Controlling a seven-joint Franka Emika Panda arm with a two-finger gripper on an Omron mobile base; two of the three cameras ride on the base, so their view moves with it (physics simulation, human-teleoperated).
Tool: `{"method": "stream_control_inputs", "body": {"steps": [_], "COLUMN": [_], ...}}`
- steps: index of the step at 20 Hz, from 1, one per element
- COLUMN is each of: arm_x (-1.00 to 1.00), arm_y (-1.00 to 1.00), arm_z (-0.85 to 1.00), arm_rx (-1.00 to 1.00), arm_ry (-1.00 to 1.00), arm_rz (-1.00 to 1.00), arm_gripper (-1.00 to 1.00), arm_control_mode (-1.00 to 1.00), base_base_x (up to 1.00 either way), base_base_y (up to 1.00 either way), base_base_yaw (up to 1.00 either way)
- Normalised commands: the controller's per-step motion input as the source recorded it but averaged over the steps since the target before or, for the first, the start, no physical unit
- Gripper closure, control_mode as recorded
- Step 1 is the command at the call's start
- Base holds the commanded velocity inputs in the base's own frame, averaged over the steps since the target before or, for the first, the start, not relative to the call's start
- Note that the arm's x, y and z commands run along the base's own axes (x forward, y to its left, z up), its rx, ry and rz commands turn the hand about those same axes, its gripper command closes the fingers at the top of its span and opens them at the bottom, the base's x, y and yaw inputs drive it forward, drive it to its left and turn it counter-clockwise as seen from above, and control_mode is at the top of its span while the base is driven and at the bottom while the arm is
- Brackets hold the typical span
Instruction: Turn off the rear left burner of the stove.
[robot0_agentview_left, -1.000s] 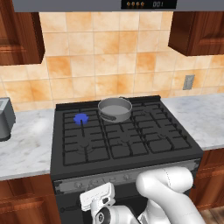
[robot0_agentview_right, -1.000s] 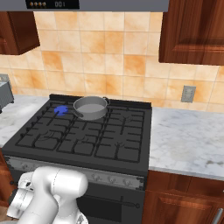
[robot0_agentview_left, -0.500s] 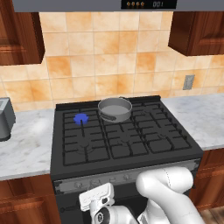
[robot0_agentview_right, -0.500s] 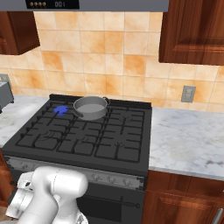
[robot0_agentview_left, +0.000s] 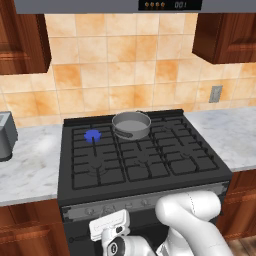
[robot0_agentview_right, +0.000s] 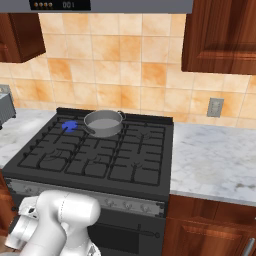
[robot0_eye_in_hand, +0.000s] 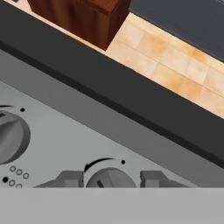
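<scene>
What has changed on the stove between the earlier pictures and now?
Nothing visibly moved. The flame on the rear left burner burns as before, the pot stays behind the centre, and the arm stays low at the stove front.

Hand view: knob at bottom centre cut off below by a flat grey band; a second knob cut off at the left edge. Left base view: the stove's front knobs partly hidden behind the white arm, markings too small to read.
</scene>
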Motion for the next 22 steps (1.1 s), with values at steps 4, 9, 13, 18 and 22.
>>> {"method": "stream_control_inputs", "body": {"steps": [4,9,13,18,22], "arm_x": [0.0,0.0,0.0,0.0,0.02], "arm_y": [0.0,0.0,0.0,0.0,-0.01], "arm_z": [-0.02,-0.02,-0.02,-0.01,0.0], "arm_rx": [0.21,0.3,0.33,0.36,0.39], "arm_ry": [0.0,0.0,0.0,0.0,0.0], "arm_rz": [0.0,0.0,0.0,0.0,0.0], "arm_gripper": [1.0,1.0,1.0,1.0,1.0], "arm_control_mode": [-1.0,-1.0,-1.0,-1.0,-1.0], "base_base_x": [0.0,0.0,0.0,0.0,0.0], "base_base_y": [0.0,0.0,0.0,0.0,0.0], "base_base_yaw": [0.0,0.0,0.0,0.0,0.0]}}
